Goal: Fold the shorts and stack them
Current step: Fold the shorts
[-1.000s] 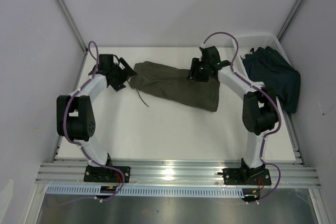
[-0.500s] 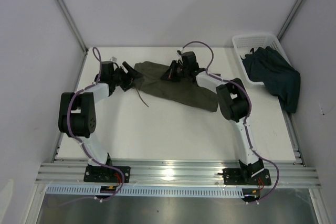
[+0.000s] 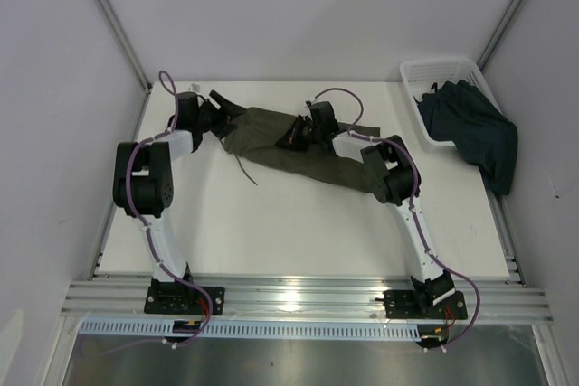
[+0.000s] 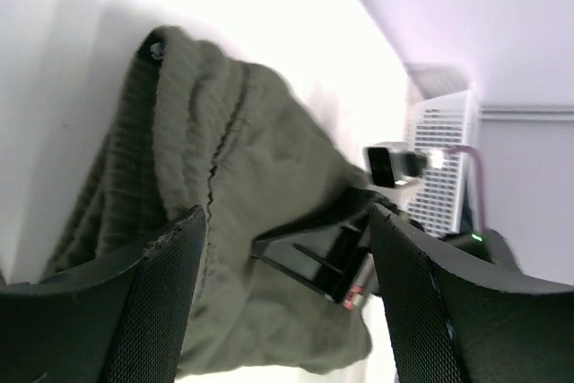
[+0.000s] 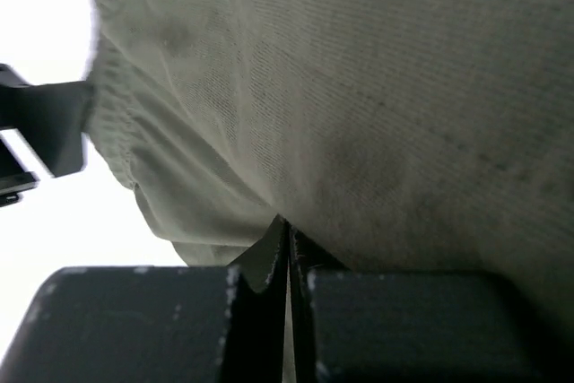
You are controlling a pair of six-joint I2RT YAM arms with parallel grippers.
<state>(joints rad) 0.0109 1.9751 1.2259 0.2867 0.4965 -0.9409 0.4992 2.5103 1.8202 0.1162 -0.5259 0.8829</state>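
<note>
Olive shorts [image 3: 312, 155] pinched by right gripper [image 3: 291, 137]; left gripper [image 3: 224, 108] straddles waistband [image 4: 184, 123].

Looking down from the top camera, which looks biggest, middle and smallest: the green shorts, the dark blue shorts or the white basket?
1. green shorts: they stretch farthest across the table.
2. dark blue shorts: bunched up, a little smaller.
3. white basket: the least showing, but the dark blue shorts cover part of it, so this place is unsure.
</note>
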